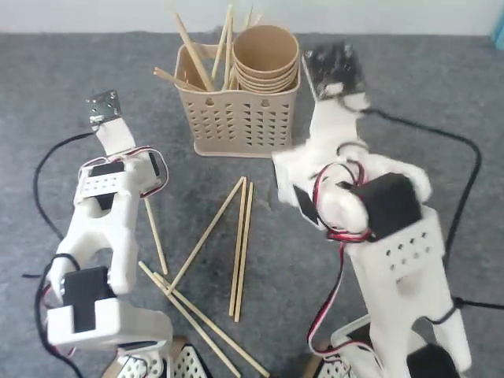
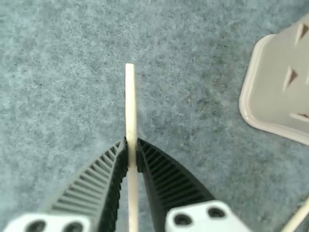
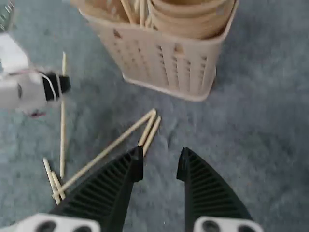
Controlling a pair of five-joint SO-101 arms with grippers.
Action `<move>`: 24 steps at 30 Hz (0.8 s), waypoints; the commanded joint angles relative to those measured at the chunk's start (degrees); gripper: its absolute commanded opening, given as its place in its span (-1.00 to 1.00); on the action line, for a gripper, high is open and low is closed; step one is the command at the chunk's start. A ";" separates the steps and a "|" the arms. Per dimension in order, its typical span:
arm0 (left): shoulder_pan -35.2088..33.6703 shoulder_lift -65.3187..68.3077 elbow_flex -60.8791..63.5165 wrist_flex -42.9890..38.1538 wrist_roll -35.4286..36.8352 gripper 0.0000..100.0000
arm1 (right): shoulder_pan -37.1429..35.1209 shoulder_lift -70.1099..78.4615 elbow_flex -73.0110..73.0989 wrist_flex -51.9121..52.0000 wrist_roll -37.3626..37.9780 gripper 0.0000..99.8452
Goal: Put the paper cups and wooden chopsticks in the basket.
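Cups (image 1: pixel 266 51) are sitting nested in the basket (image 1: pixel 236 118) beside a few chopsticks (image 1: pixel 193 51) leaning in it, so the cup part is looking done, while several loose chopsticks (image 1: pixel 239 252) are lying on the surface (image 1: pixel 441 94) in front of it. The left hand (image 2: pixel 130 147) is pinching one chopstick (image 2: pixel 129 101) near the basket's corner, and the right hand (image 3: pixel 160 162) is hovering empty, jaws narrowly parted, above the loose chopsticks.

Grey fuzzy table cover (image 1: pixel 441 87), pale strip (image 1: pixel 118 16) behind it.
Cover is mottled grey and runs across the whole workspace. Strip lies along the far edge; wall or board, cannot tell. Blue-green bit (image 1: pixel 499 27) at the far right corner. Light even, shadows soft.
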 commanded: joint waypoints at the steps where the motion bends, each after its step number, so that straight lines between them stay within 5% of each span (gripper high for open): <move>1: -0.70 -4.31 -0.13 -1.32 -0.35 -0.98 | -0.31 -2.95 9.41 0.92 -0.35 -0.76; 6: -4.48 -6.86 -0.66 -1.14 -0.09 -0.98 | -0.31 -2.33 31.91 -8.84 -0.44 -0.76; 11: -4.57 -20.22 6.20 -1.23 -0.18 -0.98 | -0.31 -2.33 55.65 -36.18 -1.58 -0.98; 16: -3.96 -40.35 11.21 -1.23 -0.53 -0.98 | -0.04 -2.95 69.89 -59.03 -11.43 -0.97; 21: -1.85 -53.19 4.53 -3.08 -0.09 -0.98 | 1.36 -2.51 71.82 -63.43 -10.29 -0.98; 24: 2.29 -53.63 -0.57 -12.22 -0.26 -0.98 | 1.27 -2.77 72.09 -62.64 -10.29 -0.98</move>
